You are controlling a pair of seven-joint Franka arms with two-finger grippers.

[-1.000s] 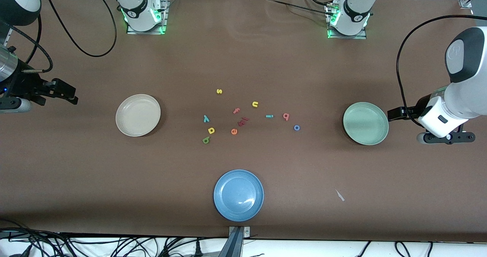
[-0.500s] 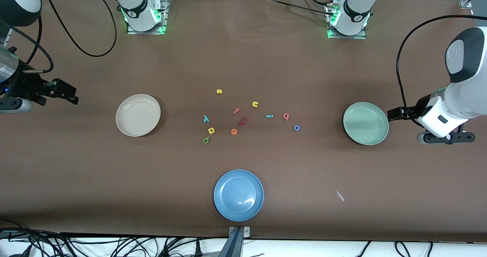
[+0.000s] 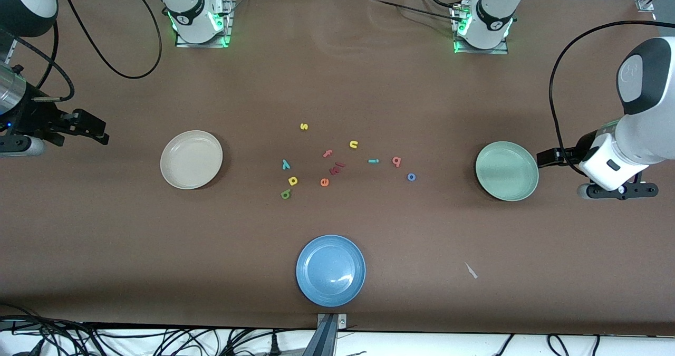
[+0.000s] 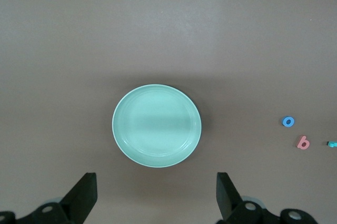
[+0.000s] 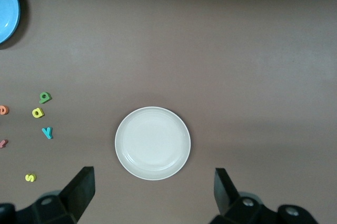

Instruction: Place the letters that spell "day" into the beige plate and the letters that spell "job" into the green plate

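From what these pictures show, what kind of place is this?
Probably a robotics lab workbench: two bolted arm bases stand on a brown-covered table, loose cables hang along its edge, and foam letters and three coloured plates are laid out as a sorting exercise.

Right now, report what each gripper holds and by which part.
Nothing is held. The left gripper is open above the green plate; the right gripper is open above the beige plate.

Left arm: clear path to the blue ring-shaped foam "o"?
Probably yes. The left gripper hangs open past the mint-green plate; the blue ring-shaped foam "o" lies flat just past that plate, apart from the pink-red "b".
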